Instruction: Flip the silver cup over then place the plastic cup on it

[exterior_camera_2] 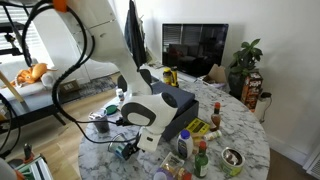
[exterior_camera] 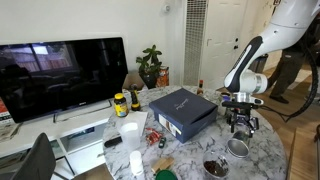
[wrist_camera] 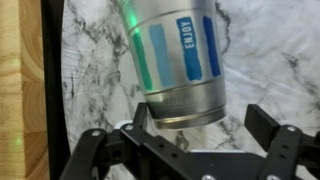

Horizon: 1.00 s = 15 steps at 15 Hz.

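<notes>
The silver cup [wrist_camera: 175, 60] is shiny metal with blue and green stripes and the word ENJOY. In the wrist view it fills the upper middle, its narrow end toward the jaws. My gripper [wrist_camera: 182, 132] is open, with one finger on each side just short of the cup and not touching it. In both exterior views the gripper [exterior_camera: 238, 120] [exterior_camera_2: 128, 145] hangs just above the silver cup [exterior_camera: 238, 148] on the marble table. The dark plastic cup [exterior_camera: 215, 168] [exterior_camera_2: 101, 124] stands on the table close by.
A dark blue box [exterior_camera: 183, 112] lies mid-table with a tall white cup [exterior_camera: 130, 134] beside it. Bottles and jars [exterior_camera_2: 200, 155] and a small bowl [exterior_camera_2: 232, 158] crowd one side. The round table's edge [exterior_camera: 275, 150] is close to the gripper. A TV [exterior_camera: 60, 75] stands nearby.
</notes>
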Each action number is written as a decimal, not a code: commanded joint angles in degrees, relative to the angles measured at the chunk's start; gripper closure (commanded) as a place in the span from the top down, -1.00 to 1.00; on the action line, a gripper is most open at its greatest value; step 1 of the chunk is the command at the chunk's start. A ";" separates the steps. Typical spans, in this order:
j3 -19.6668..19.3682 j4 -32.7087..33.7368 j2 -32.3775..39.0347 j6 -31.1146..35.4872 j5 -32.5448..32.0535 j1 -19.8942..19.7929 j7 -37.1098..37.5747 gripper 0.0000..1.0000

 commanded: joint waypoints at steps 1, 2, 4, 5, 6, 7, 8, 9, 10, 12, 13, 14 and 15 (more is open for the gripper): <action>0.47 1.42 1.62 -1.83 3.12 -0.91 -1.30 1.00; 0.48 1.53 1.82 -1.95 3.36 -0.91 -1.77 1.00; 0.58 1.81 2.28 -2.04 3.86 -1.14 -3.10 1.00; 0.65 2.02 2.52 -2.23 4.09 -1.29 -3.94 1.00; 0.83 2.22 2.77 -2.59 4.37 -1.74 -5.68 1.00; 0.87 2.39 2.97 -2.98 4.60 -2.05 -7.24 1.00; 0.79 2.58 3.19 -3.34 4.83 -2.32 -8.77 1.00; 0.73 2.74 3.32 -3.76 5.07 -2.51 -10.30 1.00; 0.57 2.85 3.42 -3.95 5.23 -2.51 -11.30 1.00; 0.40 2.87 3.32 -4.01 5.43 -2.37 -12.93 1.00; 0.36 2.89 3.34 -3.87 5.48 -2.24 -13.54 1.00; 0.44 2.99 3.44 -3.73 5.58 -2.15 -14.27 1.00; 0.56 3.15 3.59 -3.84 5.83 -2.15 -14.94 1.00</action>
